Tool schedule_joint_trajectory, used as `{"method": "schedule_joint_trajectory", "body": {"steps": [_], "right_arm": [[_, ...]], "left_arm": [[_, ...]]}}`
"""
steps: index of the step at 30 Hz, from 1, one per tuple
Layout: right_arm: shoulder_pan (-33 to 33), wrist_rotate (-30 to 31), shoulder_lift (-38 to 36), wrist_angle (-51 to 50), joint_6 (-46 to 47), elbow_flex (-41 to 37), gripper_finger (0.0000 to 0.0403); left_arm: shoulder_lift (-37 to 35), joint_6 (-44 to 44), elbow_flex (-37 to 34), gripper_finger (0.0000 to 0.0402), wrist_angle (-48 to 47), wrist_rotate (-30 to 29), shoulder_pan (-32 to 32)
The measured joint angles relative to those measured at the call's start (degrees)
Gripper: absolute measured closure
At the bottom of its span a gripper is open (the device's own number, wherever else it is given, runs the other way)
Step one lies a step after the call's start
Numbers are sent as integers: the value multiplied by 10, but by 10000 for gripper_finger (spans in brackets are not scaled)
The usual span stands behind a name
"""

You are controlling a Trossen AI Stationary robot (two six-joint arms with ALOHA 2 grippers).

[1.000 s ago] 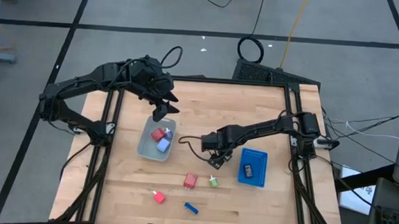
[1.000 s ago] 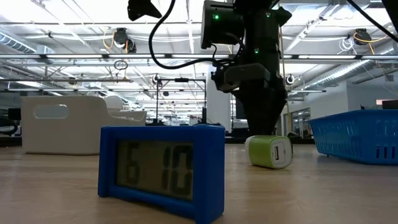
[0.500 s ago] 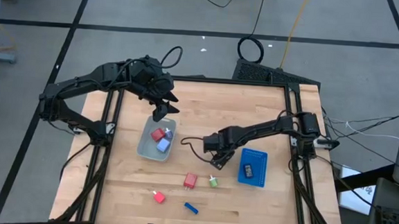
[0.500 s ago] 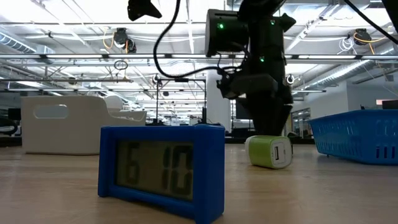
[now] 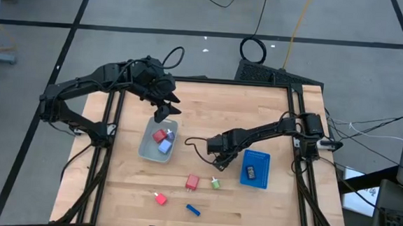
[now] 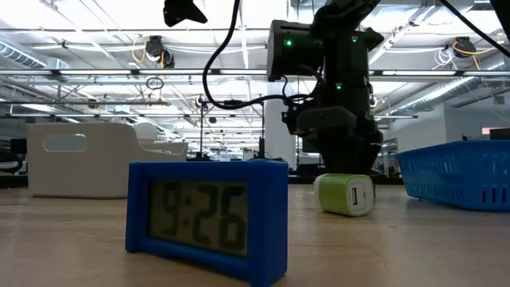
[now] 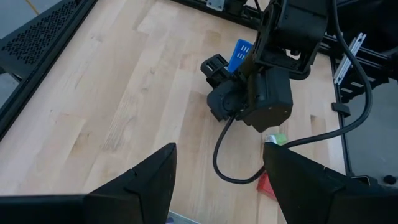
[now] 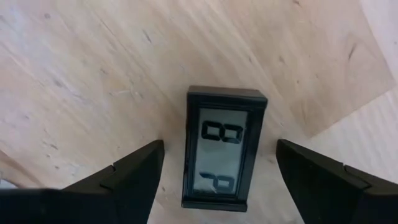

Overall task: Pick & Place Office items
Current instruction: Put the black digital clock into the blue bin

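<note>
The right gripper hangs low over the worktop with its fingers spread wide, a small black clock lying between them, not grasped. It may be just touching nothing. The left gripper waits half-open above the grey tray. A green block sits nearby.

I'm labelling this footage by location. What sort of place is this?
Probably a robotics lab in an open industrial hall: two robot arms are mounted to a framed wooden table, the low view shows exposed ceiling beams and strip lights, and cables trail across a tiled floor.
</note>
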Motion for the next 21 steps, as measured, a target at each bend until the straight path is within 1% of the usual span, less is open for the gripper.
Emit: {"method": "schedule_joint_trajectory", "body": {"steps": [3,7,15,17,21], "right_arm": [[0,0,0,3,3,0,109],[0,0,0,5,3,0,140],[0,2,0,8,-1,0,241],[0,1,0,11,-3,0,260],[0,-1,0,16,-1,1,267]], "left_arm": [[0,0,0,158,0,0,0],[0,0,0,158,0,0,0],[0,-1,0,158,0,0,0],[0,-1,0,158,0,0,0],[0,0,0,158,0,0,0]]}}
